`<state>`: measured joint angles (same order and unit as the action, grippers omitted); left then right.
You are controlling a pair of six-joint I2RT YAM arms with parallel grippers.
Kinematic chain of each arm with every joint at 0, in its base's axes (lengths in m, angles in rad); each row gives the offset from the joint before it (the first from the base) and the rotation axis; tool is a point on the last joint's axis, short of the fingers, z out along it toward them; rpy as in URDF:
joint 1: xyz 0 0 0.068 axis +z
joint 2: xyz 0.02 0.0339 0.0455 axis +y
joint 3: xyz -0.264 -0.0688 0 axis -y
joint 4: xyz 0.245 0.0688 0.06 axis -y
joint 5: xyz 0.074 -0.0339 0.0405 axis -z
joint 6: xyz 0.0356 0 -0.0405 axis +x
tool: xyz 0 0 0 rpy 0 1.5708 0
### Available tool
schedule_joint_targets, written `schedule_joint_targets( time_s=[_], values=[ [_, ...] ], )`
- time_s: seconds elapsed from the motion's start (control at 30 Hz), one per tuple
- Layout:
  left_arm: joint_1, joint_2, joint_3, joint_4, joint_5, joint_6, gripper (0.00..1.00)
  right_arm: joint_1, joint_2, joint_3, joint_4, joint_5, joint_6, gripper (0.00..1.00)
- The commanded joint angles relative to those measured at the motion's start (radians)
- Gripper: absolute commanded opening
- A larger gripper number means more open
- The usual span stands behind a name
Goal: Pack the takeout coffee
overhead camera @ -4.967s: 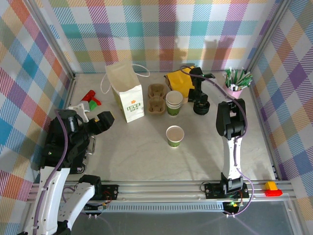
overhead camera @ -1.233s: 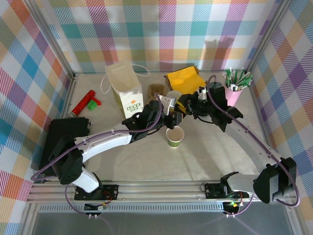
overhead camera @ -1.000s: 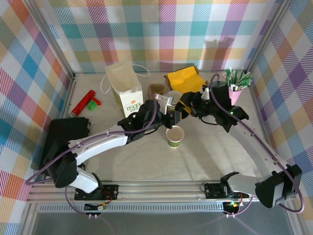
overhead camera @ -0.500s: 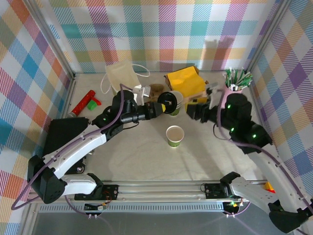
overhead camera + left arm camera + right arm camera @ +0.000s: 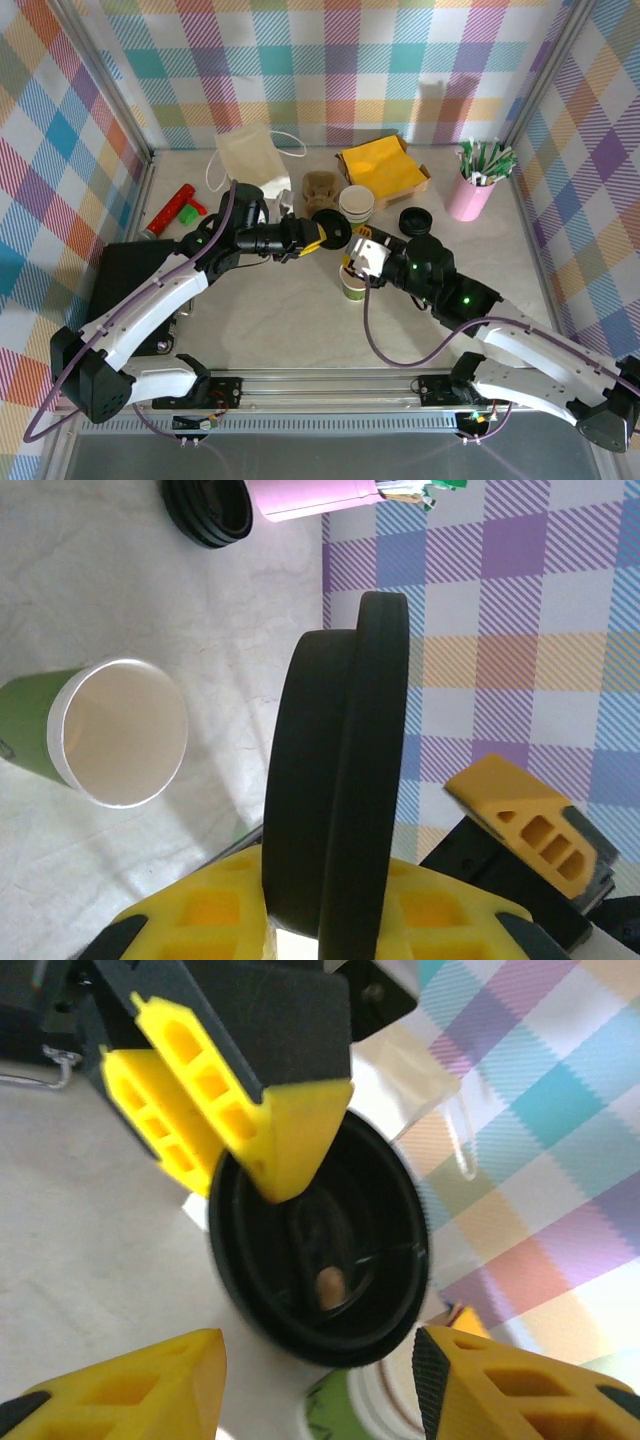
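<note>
The takeout coffee's cup (image 5: 352, 290), cream above a green band, stands lidless at mid table; its open mouth (image 5: 118, 735) shows in the left wrist view. My left gripper (image 5: 318, 238) is shut on the round black lid (image 5: 332, 228), holding it on edge (image 5: 340, 770) between the yellow fingers (image 5: 195, 910), up and to the left of the cup. My right gripper (image 5: 362, 256) hangs open over the cup's far rim and partly hides it. The lid's hollow side (image 5: 320, 1250) faces my right gripper (image 5: 318, 1360), whose fingers stand apart from it.
Behind the left arm stands a paper bag (image 5: 245, 155). A cardboard cup carrier (image 5: 320, 185), a stack of lidless cups (image 5: 356, 203), a yellow-filled tray (image 5: 382, 168), spare black lids (image 5: 415, 220) and a pink cup of sticks (image 5: 470, 195) line the back. A red-green object (image 5: 175, 210) lies left.
My right arm has swung in from the lid stack at the back right to just over the cup, facing the lid. The left gripper has carried the lid slightly down and left.
</note>
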<state>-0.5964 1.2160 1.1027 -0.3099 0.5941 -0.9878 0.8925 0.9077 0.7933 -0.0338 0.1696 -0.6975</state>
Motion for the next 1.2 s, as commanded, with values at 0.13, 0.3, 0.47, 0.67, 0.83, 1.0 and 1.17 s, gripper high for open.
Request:
schedule_joint_targets(
  time_s=[0.13,0.3,0.47,0.67,0.83,1.0,1.17],
  values=[
    [0.012,-0.03,0.005,-0.015,0.025,-0.12,0.15,0.023,0.037,-0.011,0.131,0.048,-0.17,0.53],
    [0.012,-0.032,0.002,-0.016,0.013,-0.128,0.15,0.029,0.037,-0.019,0.115,0.021,-0.186,0.52],
    [0.012,-0.034,-0.001,-0.018,0.0,-0.131,0.14,0.031,0.019,-0.032,0.102,-0.007,-0.193,0.55],
    [0.012,-0.032,-0.001,-0.001,0.01,-0.143,0.14,0.031,0.053,-0.025,0.122,0.019,-0.207,0.52],
    [0.012,-0.033,-0.01,0.005,0.016,-0.149,0.14,0.031,0.081,0.0,0.141,0.034,-0.214,0.37],
    [0.012,-0.025,-0.014,0.017,0.022,-0.155,0.14,0.033,0.094,0.015,0.132,0.035,-0.222,0.3],
    [0.012,-0.027,-0.017,0.02,0.024,-0.16,0.14,0.033,0.094,0.022,0.138,0.044,-0.216,0.23]
  ],
)
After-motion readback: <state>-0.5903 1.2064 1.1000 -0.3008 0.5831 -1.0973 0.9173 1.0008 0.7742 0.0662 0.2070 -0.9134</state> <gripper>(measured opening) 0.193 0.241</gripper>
